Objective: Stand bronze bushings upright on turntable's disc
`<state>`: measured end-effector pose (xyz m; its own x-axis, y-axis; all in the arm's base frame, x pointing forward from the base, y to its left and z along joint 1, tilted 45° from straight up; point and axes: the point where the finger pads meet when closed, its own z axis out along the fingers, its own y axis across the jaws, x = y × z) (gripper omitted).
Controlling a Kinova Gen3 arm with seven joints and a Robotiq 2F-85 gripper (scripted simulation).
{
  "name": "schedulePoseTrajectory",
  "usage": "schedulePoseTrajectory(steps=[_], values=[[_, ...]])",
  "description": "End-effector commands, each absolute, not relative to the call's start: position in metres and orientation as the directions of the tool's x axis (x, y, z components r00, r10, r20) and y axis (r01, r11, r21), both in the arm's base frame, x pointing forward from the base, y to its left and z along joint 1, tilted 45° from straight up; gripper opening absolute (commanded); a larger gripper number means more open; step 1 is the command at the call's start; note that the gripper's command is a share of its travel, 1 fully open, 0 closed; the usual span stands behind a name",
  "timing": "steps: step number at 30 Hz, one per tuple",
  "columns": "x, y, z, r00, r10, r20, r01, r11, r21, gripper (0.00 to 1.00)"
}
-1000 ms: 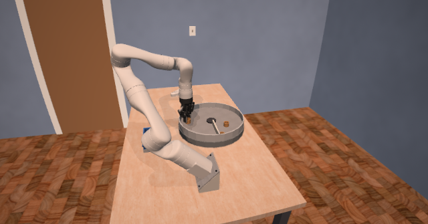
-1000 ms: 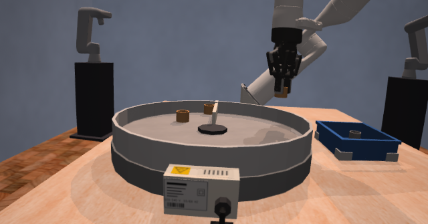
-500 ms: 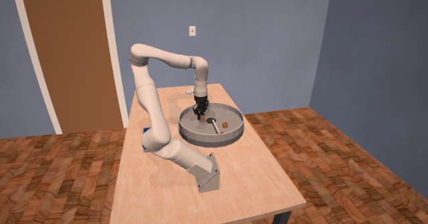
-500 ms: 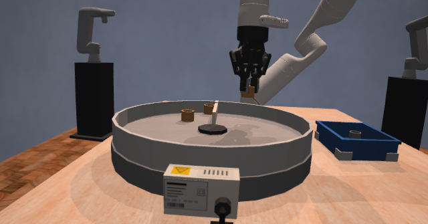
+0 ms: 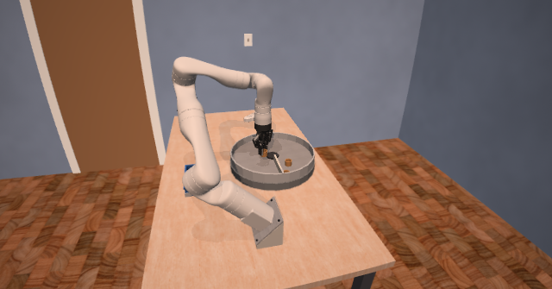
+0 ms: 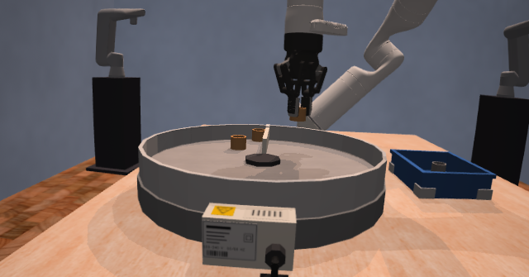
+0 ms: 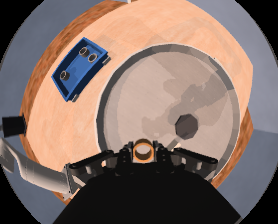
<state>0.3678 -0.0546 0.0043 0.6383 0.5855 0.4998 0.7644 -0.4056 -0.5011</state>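
Observation:
My gripper [image 6: 301,111] is shut on a bronze bushing [image 6: 298,114] and holds it in the air above the far part of the turntable's grey disc [image 6: 260,161]. The bushing also shows between the fingers in the wrist view [image 7: 143,152] and in the top view [image 5: 264,152]. Two bronze bushings stand upright on the disc [image 6: 238,141] [image 6: 258,134]. The dark hub [image 6: 262,159] sits at the disc's centre with a pale bar rising from it. The blue crate [image 6: 441,172] stands to the right of the turntable with a steel bushing [image 6: 438,165] in it; the wrist view shows three in the crate [image 7: 81,67].
The turntable has a raised grey rim [image 6: 260,186] and a control box [image 6: 249,236] at its front. Two black pedestals with grey camera arms stand at the left [image 6: 116,124] and right [image 6: 502,136]. My arm's base [image 5: 267,226] is mounted on the table.

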Motion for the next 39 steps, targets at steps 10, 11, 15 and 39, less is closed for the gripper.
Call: schedulePoseTrajectory(steps=[10,11,15,39], values=[[0.368,-0.055,0.004,0.639,0.585,0.5,0.764,-0.407,-0.5,0.0],[0.368,-0.055,0.004,0.639,0.585,0.5,0.764,-0.407,-0.5,0.0],[0.368,-0.055,0.004,0.639,0.585,0.5,0.764,-0.407,-0.5,0.0],[0.366,-0.038,-0.013,0.639,0.585,0.5,0.764,-0.407,-0.5,0.0]])
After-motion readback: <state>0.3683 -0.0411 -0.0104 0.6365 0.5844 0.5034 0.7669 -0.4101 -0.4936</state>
